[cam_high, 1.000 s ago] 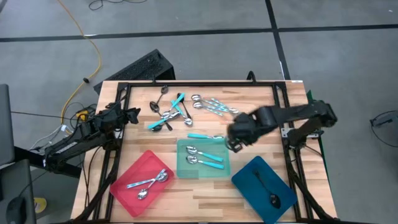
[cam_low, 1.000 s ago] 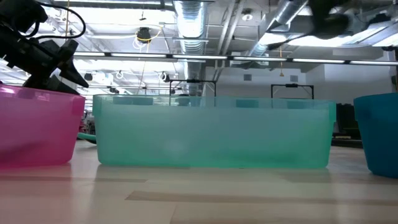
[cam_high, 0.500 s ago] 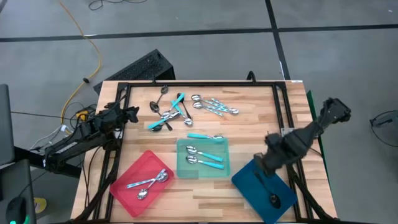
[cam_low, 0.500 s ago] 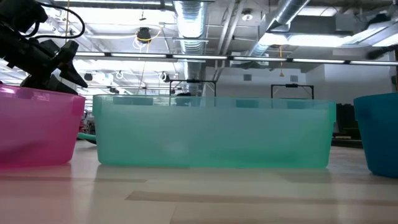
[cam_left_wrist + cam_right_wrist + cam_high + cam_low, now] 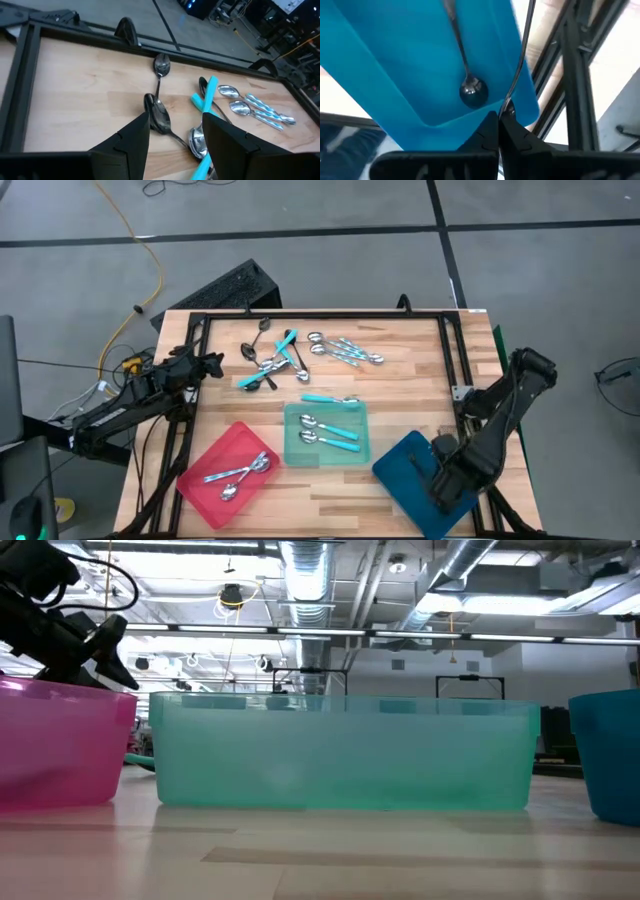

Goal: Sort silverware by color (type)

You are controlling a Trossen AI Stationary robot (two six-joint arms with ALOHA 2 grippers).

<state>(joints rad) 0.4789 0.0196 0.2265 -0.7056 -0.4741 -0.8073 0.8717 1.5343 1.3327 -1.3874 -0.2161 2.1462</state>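
High view: right gripper [image 5: 443, 485] over the blue tray [image 5: 400, 467], lower right; loose spoons [image 5: 300, 355] upper centre. Right wrist view: fingers pinch a dark spoon [image 5: 522, 55] above another dark spoon [image 5: 465, 65]. Left gripper [image 5: 172, 135] spread, empty. No readable writing.

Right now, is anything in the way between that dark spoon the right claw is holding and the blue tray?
Nothing visible is. The right gripper, shut on a dark spoon, hangs directly over the blue tray, where one dark spoon already lies off to one side.
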